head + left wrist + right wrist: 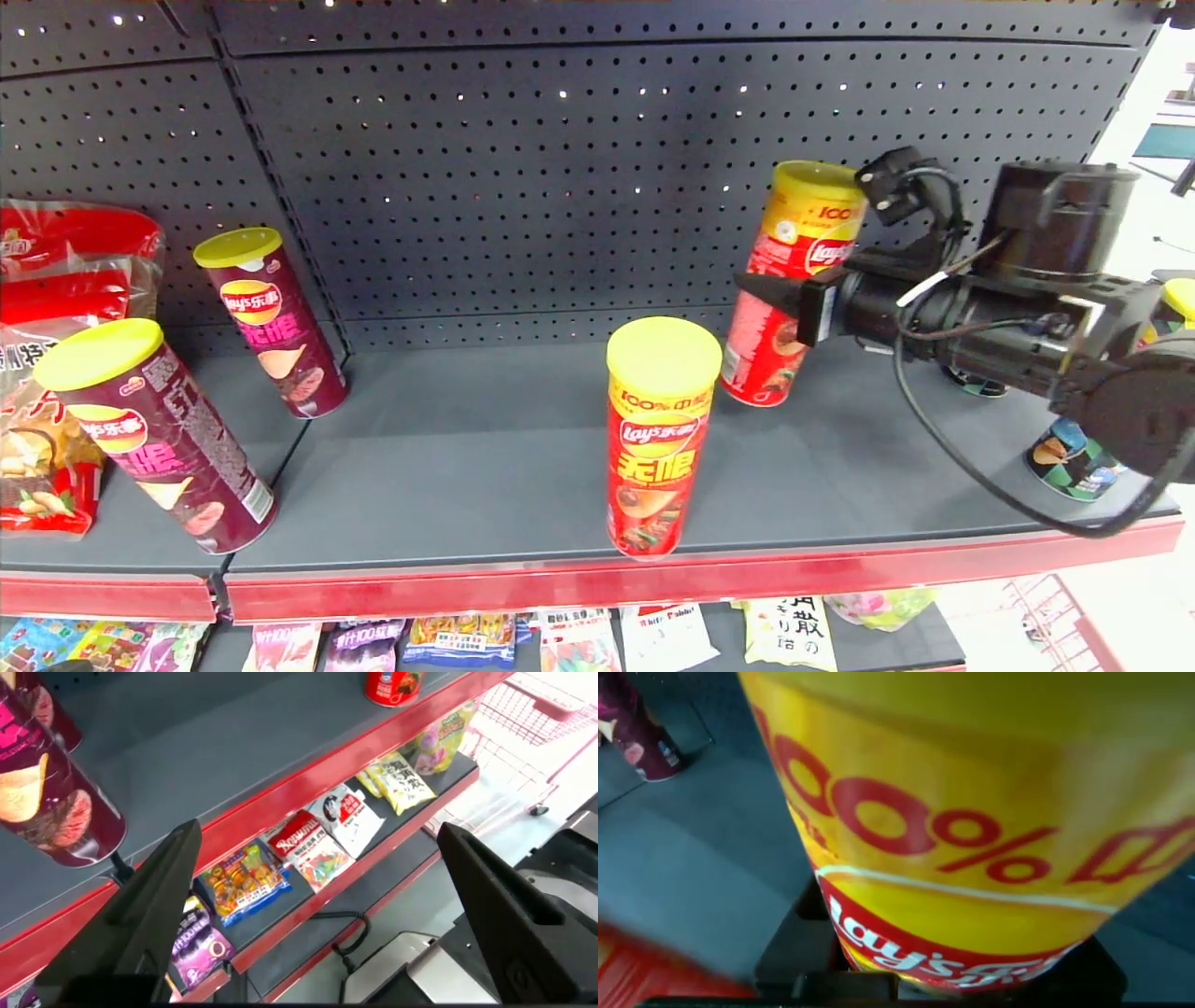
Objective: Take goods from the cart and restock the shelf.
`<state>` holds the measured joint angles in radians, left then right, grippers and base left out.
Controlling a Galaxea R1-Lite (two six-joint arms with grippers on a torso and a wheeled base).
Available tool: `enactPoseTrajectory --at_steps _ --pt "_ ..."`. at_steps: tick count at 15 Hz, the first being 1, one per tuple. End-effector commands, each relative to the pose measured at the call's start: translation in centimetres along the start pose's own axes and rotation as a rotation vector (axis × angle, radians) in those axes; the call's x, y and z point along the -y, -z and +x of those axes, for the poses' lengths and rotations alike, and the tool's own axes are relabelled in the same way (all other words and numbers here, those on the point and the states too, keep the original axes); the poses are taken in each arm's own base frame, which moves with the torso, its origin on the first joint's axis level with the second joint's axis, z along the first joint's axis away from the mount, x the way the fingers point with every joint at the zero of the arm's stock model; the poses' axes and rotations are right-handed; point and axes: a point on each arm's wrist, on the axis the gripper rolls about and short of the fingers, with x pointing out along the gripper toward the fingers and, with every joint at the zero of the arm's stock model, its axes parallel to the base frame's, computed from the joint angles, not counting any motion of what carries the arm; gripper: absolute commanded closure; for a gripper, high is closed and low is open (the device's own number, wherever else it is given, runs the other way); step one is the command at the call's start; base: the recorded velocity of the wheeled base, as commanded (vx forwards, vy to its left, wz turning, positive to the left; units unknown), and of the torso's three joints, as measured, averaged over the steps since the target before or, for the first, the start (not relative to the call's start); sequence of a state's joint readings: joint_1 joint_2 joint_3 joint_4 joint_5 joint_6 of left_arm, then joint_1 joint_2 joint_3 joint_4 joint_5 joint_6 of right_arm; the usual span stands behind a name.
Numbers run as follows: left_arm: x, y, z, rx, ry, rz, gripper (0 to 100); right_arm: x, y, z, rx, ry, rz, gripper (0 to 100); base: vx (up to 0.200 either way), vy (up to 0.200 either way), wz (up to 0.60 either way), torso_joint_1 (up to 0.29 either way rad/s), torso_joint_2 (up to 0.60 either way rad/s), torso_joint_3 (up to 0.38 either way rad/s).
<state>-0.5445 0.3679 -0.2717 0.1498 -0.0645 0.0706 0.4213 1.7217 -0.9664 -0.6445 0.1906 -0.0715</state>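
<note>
Red chip can is pinched mid-body by the right gripper, tilted, base down near the shelf rear, probably for standing it upright. Left gripper hangs wide open, empty.

Head cam looked forward and slightly down at the shelf from mid range, left wrist cam looked down past its red lip onto snack packs below, both also in head cam, and right wrist cam sat tight against the can at head cam's right.
</note>
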Motion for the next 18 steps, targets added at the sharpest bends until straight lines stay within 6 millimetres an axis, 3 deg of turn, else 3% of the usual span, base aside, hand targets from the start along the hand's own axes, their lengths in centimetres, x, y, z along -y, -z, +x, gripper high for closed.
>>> enactPoseTrajectory --at_steps 1,4,10,14,18 --pt "0.0 0.0 0.0 -0.001 -0.003 0.000 0 -1.4 2.6 3.4 -0.067 -0.046 0.003 100 0.000 0.000 0.00 0.000 0.00 0.000" --pt "0.0 0.0 0.0 -0.003 -0.010 0.000 0 -2.2 3.2 5.1 -0.073 -0.062 -0.002 100 0.000 0.000 0.00 0.000 0.00 0.000" --pt "0.0 0.1 0.1 -0.006 -0.012 0.000 0 -4.2 3.3 6.1 -0.067 -0.096 -0.010 100 0.000 0.000 0.00 0.000 0.00 0.000" --pt "0.0 0.1 0.0 -0.004 -0.014 0.000 0 -4.7 4.1 7.8 -0.014 -0.068 -0.021 100 0.000 0.000 0.00 0.000 0.00 0.000" --pt "0.0 0.3 -0.1 0.001 -0.015 0.000 0 -5.2 4.3 8.0 -0.012 -0.058 -0.023 100 0.000 0.000 0.00 0.000 0.00 0.000"
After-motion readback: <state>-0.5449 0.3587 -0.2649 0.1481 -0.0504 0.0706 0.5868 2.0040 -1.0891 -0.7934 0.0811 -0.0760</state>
